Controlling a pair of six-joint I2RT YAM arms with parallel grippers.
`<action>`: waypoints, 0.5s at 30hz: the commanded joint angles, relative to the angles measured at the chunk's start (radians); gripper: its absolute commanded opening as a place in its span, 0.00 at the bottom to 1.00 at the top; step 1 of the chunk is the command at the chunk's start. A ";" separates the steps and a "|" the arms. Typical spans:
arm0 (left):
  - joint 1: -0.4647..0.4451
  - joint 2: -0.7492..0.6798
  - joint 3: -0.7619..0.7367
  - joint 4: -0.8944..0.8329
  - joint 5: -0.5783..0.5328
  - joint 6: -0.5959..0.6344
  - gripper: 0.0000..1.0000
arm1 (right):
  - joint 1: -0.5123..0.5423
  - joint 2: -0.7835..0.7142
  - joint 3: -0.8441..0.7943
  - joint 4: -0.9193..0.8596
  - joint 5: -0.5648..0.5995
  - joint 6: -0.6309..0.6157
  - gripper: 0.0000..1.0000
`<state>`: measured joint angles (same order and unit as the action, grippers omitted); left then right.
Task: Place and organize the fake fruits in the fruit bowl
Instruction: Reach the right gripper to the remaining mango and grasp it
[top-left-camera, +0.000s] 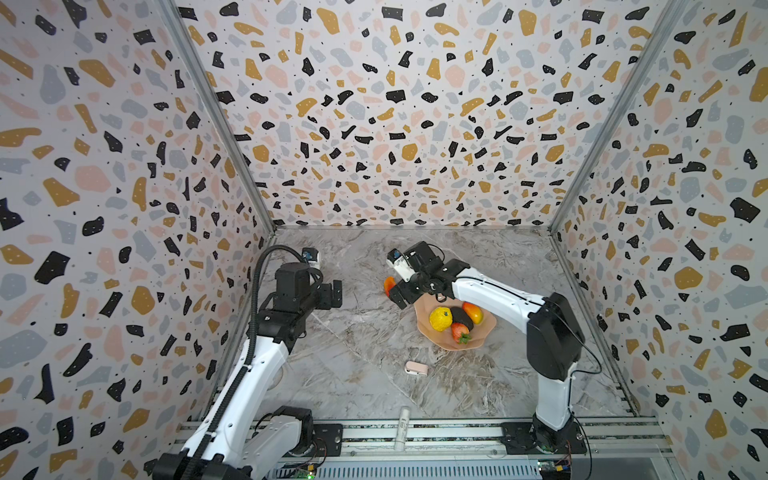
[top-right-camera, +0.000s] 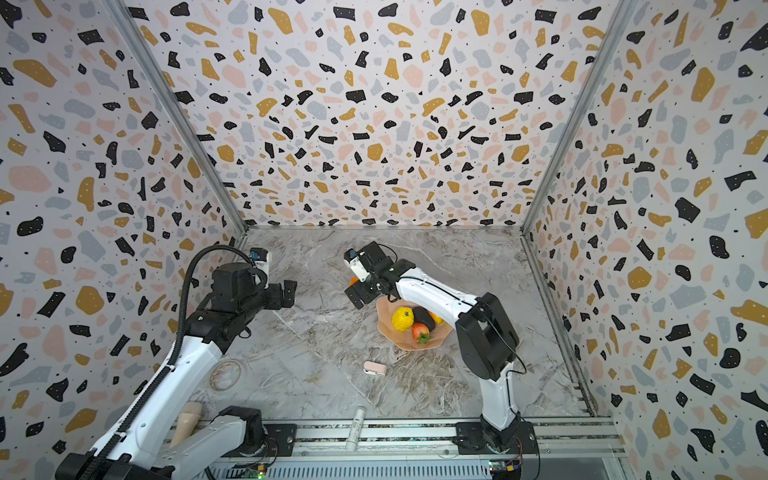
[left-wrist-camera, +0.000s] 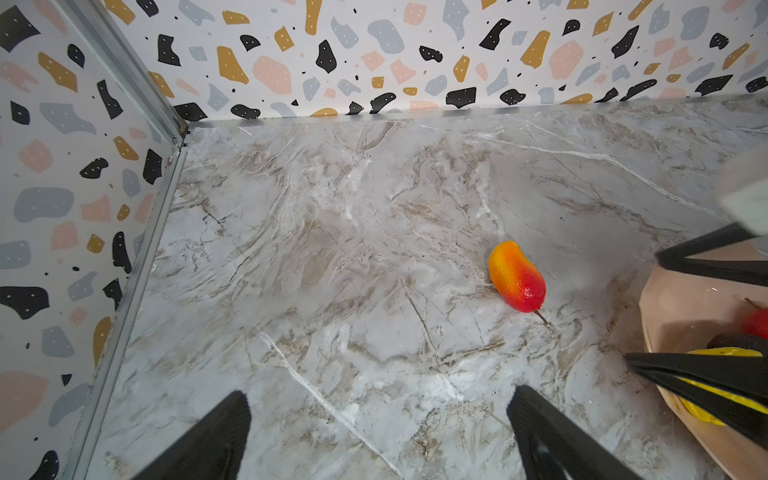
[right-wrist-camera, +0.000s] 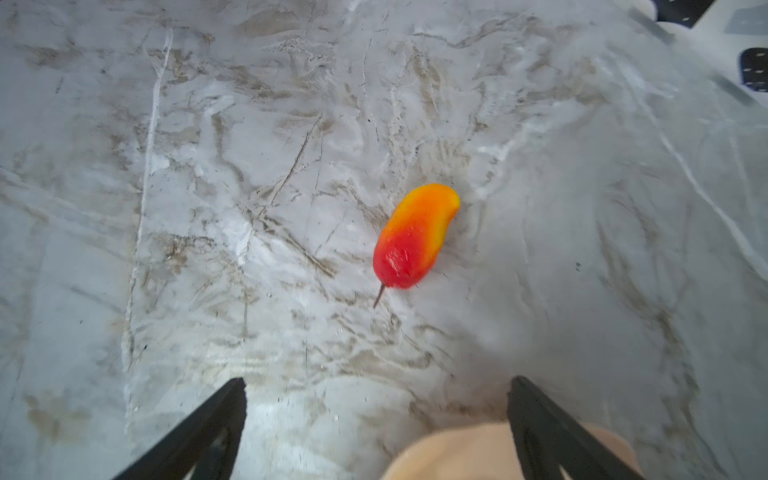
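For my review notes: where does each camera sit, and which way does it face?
Top views: high above the near edge, looking down at the marble table; left arm and right arm show.
Left wrist: on the left arm, facing the back-left corner; open left pincer frames it.
Right wrist: on the right arm, facing down at the table; open right pincer shows.
Shared: both wrist views hold the loose mango, outside the fruit bowl.

Two mangoes (top-left-camera: 473, 312), one strawberry (top-left-camera: 458, 331), one citrus (top-left-camera: 440, 318), one black oval (top-left-camera: 460, 318), one bowl (top-left-camera: 482, 336).
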<state>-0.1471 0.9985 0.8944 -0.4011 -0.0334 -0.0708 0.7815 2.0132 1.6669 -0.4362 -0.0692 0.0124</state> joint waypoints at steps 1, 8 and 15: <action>-0.005 -0.009 -0.006 0.034 -0.006 0.002 0.99 | -0.004 0.099 0.119 0.016 0.073 0.044 0.99; -0.005 -0.007 -0.012 0.037 -0.006 0.008 1.00 | -0.007 0.291 0.274 0.065 0.104 0.109 0.94; -0.005 -0.009 -0.009 0.039 -0.017 0.010 1.00 | -0.005 0.360 0.327 0.069 0.124 0.133 0.65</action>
<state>-0.1471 0.9985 0.8944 -0.3950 -0.0360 -0.0704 0.7750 2.4008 1.9591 -0.3744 0.0353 0.1215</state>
